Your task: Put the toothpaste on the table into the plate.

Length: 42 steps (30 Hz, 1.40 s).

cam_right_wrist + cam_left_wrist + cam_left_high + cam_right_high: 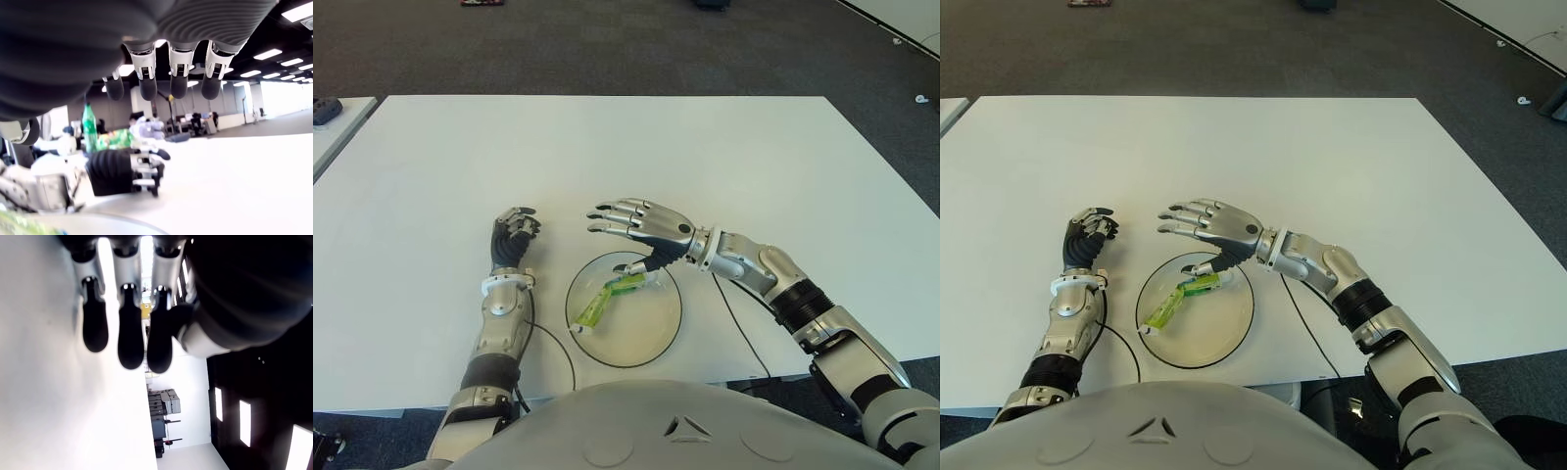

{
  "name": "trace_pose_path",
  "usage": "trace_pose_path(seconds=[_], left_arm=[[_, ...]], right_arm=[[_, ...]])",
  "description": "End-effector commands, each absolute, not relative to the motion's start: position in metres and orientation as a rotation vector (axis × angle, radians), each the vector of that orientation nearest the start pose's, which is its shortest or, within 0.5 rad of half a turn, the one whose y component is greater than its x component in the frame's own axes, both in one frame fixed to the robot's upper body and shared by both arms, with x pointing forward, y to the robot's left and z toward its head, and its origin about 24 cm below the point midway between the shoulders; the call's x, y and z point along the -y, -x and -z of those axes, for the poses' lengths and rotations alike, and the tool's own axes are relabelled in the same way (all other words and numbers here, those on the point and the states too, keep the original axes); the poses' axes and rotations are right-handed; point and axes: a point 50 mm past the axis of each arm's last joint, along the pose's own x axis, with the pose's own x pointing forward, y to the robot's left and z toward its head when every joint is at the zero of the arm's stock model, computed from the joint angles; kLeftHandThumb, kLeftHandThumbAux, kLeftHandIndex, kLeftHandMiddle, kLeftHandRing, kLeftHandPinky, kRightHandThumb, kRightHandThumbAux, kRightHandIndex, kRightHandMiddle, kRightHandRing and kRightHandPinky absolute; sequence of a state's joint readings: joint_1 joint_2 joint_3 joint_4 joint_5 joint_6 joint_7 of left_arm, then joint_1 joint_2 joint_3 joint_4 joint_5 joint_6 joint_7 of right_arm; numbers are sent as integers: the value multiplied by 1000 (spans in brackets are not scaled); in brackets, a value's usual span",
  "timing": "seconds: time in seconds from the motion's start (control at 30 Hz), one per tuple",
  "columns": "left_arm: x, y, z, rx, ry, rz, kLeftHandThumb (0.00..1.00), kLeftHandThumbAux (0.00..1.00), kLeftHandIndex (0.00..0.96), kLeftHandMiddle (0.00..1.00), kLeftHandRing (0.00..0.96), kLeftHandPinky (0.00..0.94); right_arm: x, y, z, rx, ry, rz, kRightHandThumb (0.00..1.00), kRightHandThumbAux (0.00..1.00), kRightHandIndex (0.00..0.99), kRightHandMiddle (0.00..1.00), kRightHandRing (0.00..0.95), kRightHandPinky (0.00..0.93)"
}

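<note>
The toothpaste (607,299), a green tube, is seen lying inside the clear round plate (656,338) near the front edge of the white table (724,166), slanted across the plate's far-left half with its cap end close to the rim; since it is wholly within the rim, the placing is judged to be done or all but done. The right hand (641,223) is held just over the far rim of the plate, its four fingers (612,217) stretched out flat and slightly spread toward the robot's left, while the thumb is bent down toward the upper end of the tube; whether the thumb tip touches the tube cannot be told. In the right wrist view the fingers are shown extended with nothing between them, so the tube is taken as released, and the flat, lifted posture is read as a hand opened to let the tube drop and to clear the plate without dragging it. The left hand (514,235) shows just left of the plate, fingers curled in on nothing, kept aside presumably so that the plate is left unobstructed; a dark cable runs along the table beside that forearm
</note>
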State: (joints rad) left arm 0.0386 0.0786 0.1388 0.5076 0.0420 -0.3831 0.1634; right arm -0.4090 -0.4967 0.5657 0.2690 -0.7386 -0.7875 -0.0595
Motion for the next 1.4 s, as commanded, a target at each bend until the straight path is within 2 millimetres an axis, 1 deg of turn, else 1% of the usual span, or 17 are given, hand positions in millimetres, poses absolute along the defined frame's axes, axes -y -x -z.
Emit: trace_pose_path(seconds=[0.03, 0.13, 0.27, 0.43, 0.53, 0.63, 0.77, 0.8, 0.87, 0.93, 0.97, 1.0, 1.1, 1.2, 1.3, 1.37, 1.4], left_arm=[[-205, -203, 54, -247, -106, -300, 707, 719, 430, 548, 551, 517], [-205, -203, 54, -247, -104, -299, 707, 720, 430, 540, 542, 511], [-204, -204, 53, -238, -101, -291, 707, 719, 430, 553, 558, 541], [-205, -205, 53, -228, -96, -282, 706, 718, 431, 574, 575, 556], [-206, -205, 54, -226, -96, -273, 706, 717, 432, 586, 584, 559], [-206, -205, 55, -225, -95, -271, 706, 717, 432, 592, 589, 560], [-207, -206, 55, -225, -92, -271, 706, 717, 432, 593, 594, 562], [-207, -206, 56, -226, -90, -271, 706, 717, 432, 593, 595, 564], [-207, -206, 56, -226, -90, -272, 706, 717, 432, 593, 596, 566], [-208, -206, 56, -223, -97, -274, 706, 717, 431, 590, 598, 568], [-208, -205, 56, -219, -105, -276, 706, 717, 431, 590, 598, 569], [-208, -205, 56, -217, -110, -277, 706, 717, 432, 589, 598, 569], [-209, -206, 56, -208, -122, -275, 706, 717, 432, 591, 598, 569], [-209, -206, 57, -206, -125, -272, 706, 717, 432, 591, 596, 564], [-209, -206, 57, -205, -125, -270, 706, 717, 432, 587, 593, 557], [-209, -207, 57, -204, -126, -269, 706, 717, 432, 587, 593, 556], [-209, -207, 57, -204, -126, -269, 706, 717, 432, 586, 592, 555]], right_arm=[[83, -260, -104, 903, 1053, -891, 340, 234, 0, 0, 0, 0], [84, -258, -108, 899, 1015, -851, 351, 226, 0, 0, 0, 0], [87, -255, -110, 875, 941, -794, 371, 203, 0, 0, 0, 0], [93, -252, -109, 827, 872, -756, 360, 187, 0, 0, 0, 0], [107, -253, -103, 748, 773, -653, 331, 205, 0, 0, 0, 0], [112, -253, -99, 687, 696, -574, 311, 229, 0, 0, 0, 0], [120, -259, -89, 580, 571, -415, 291, 307, 0, 0, 0, 0], [122, -261, -86, 561, 551, -379, 290, 346, 0, 0, 0, 0], [124, -262, -84, 546, 520, -317, 290, 380, 0, 0, 0, 0], [125, -261, -83, 543, 479, -240, 301, 467, 0, 0, 0, 33], [126, -261, -81, 534, 455, -196, 303, 483, 0, 0, 0, 40], [127, -261, -80, 528, 441, -171, 308, 526, 0, 0, 0, 68], [132, -260, -73, 477, 413, -86, 326, 611, 20, 15, 18, 126], [135, -259, -70, 449, 405, -42, 360, 680, 62, 54, 60, 162], [142, -257, -58, 391, 370, 23, 397, 759, 140, 119, 125, 205], [143, -257, -56, 378, 349, 47, 410, 789, 193, 143, 146, 214], [143, -258, -55, 375, 341, 54, 512, 768, 271, 160, 160, 220]])
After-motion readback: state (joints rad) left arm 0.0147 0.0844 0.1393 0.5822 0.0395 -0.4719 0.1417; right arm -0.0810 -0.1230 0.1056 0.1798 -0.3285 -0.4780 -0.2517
